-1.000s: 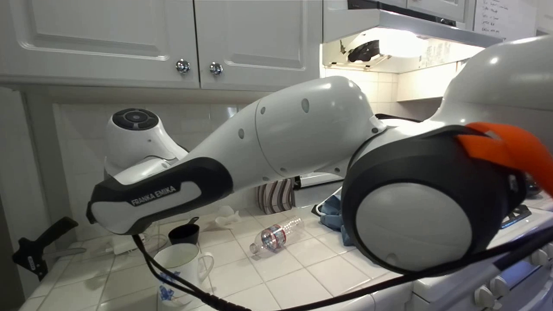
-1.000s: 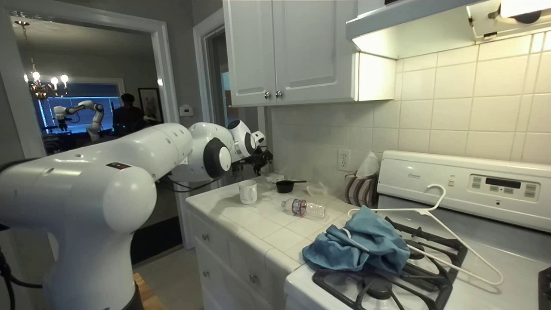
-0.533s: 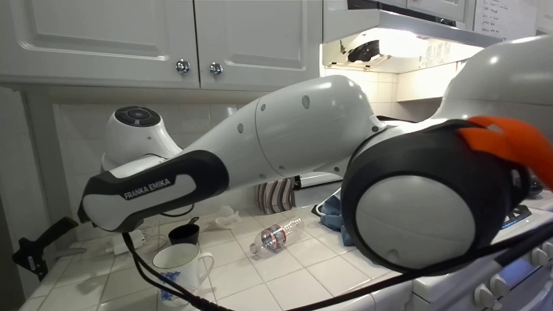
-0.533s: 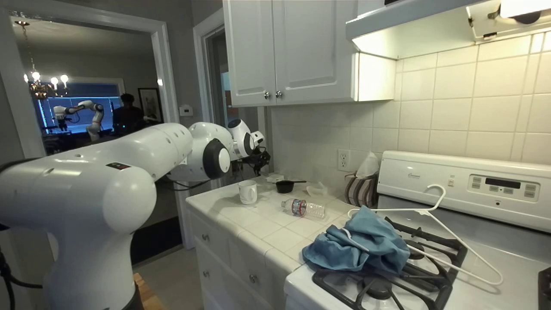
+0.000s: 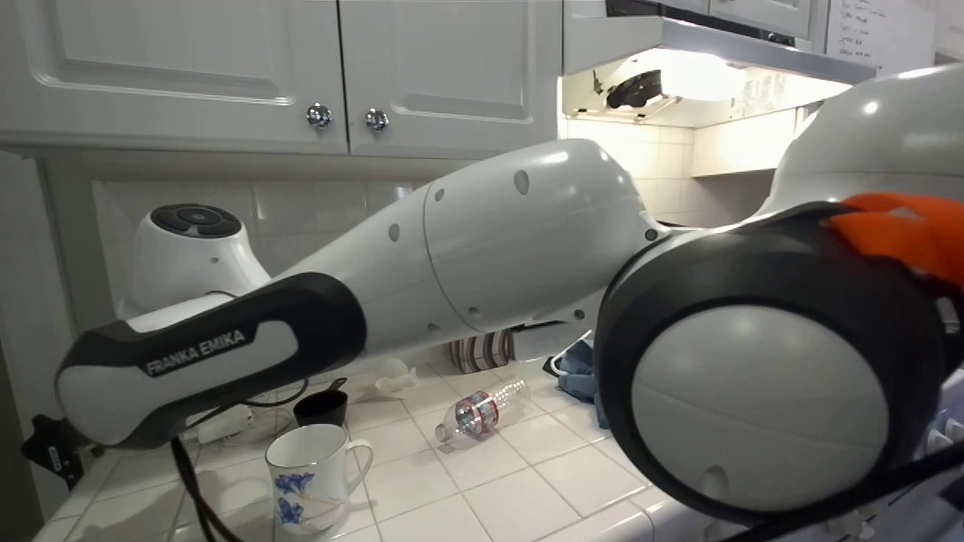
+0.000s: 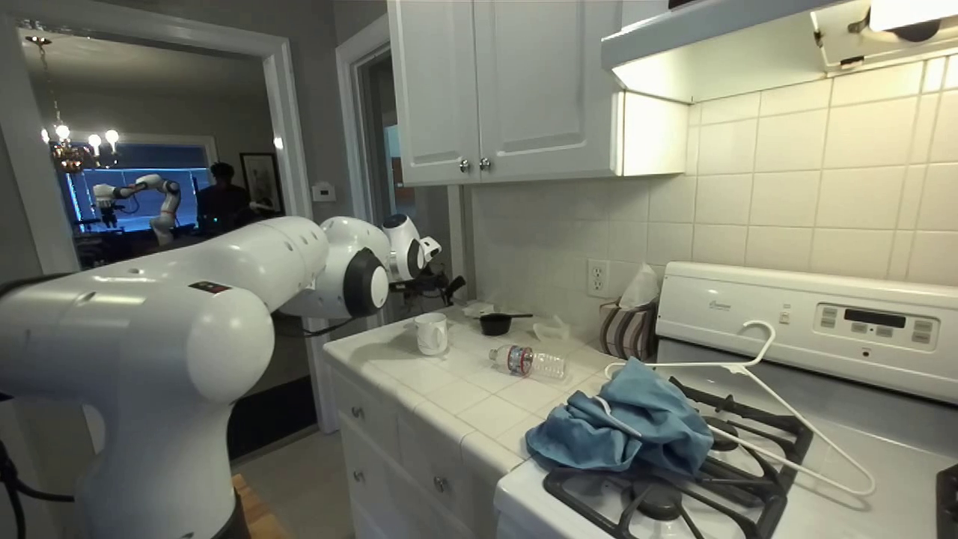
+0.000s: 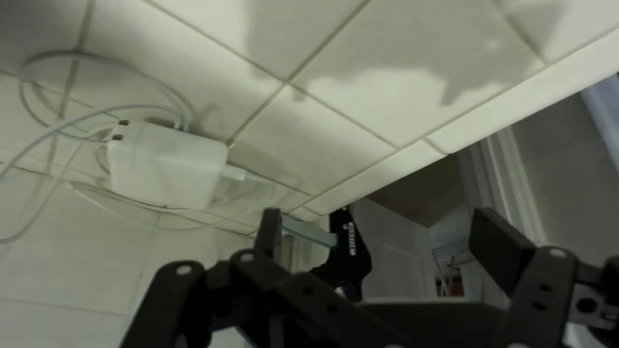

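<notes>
My gripper point(image 7: 382, 237) is open in the wrist view, with nothing between its fingers. A small dark part of the gripper point(image 6: 426, 284) shows past the counter's far end in an exterior view; my arm hides it in another. A black clamp point(image 7: 349, 249) is fixed at the counter edge and shows beyond the fingers; its lower part also shows in an exterior view point(image 5: 54, 450). A white charger point(image 7: 164, 164) with a looped cable lies on the tiled counter near the left finger. A white mug with blue flowers point(image 5: 309, 470) stands upright nearby.
A small black pot point(image 6: 495, 324), a clear plastic bottle on its side point(image 6: 520, 361) and a striped tissue box point(image 6: 627, 329) are on the counter. A blue cloth point(image 6: 621, 427) and white hanger point(image 6: 812, 434) lie on the stove. Cabinets point(image 5: 452, 68) hang above.
My arm has moved left and lower in an exterior view, covering the clamp's handle. The hanging cables have swung left off the mug. The objects on the counter have not moved.
</notes>
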`<action>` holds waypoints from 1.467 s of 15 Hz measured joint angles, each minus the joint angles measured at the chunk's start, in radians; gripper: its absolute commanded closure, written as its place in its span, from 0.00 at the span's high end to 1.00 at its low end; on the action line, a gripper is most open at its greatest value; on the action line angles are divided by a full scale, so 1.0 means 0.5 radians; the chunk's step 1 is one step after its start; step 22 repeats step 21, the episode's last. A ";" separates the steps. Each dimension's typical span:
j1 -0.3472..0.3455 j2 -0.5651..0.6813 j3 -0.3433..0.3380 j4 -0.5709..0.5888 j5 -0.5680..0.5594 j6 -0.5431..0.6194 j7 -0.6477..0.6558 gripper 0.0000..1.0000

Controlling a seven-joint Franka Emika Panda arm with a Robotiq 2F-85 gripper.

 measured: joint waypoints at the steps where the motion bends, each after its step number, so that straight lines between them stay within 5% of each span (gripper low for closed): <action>1: 0.024 0.013 0.014 0.002 0.001 0.018 -0.027 1.00; 6: 0.107 0.061 0.009 0.003 0.001 0.068 -0.029 1.00; 14: 0.220 0.039 -0.004 0.005 0.001 -0.225 -0.016 1.00; 22: 0.322 0.056 -0.046 0.006 0.001 -0.013 0.020 1.00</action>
